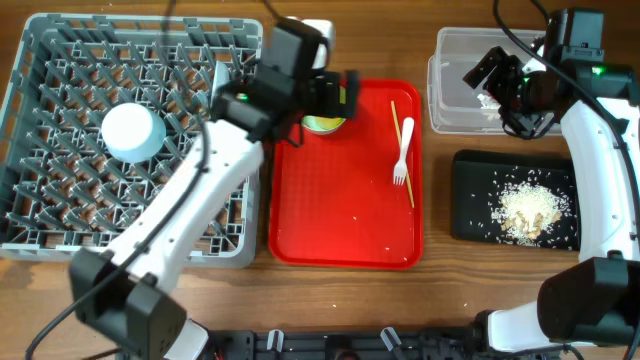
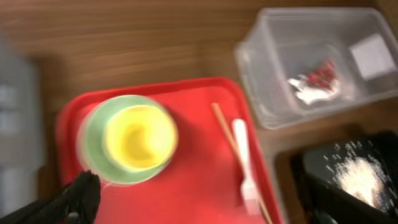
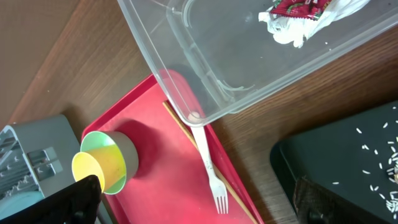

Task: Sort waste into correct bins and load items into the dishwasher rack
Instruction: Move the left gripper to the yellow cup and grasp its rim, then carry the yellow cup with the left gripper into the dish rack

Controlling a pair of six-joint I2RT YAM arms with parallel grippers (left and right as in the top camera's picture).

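from overhead, the left gripper hangs over the green bowl on the red tray; i cannot tell its grip. the right gripper hovers above the tub.
left wrist: the cup sits inside the bowl.
right wrist: the 2 fingers are apart, and the wrapper and tissue lie in the tub.

Bright, even light — left wrist blurred

A: Non-task stuff?
B: Red tray, flat on the wood table.
A: Where?
B: Centre of the table, raised rim, long side running front to back.
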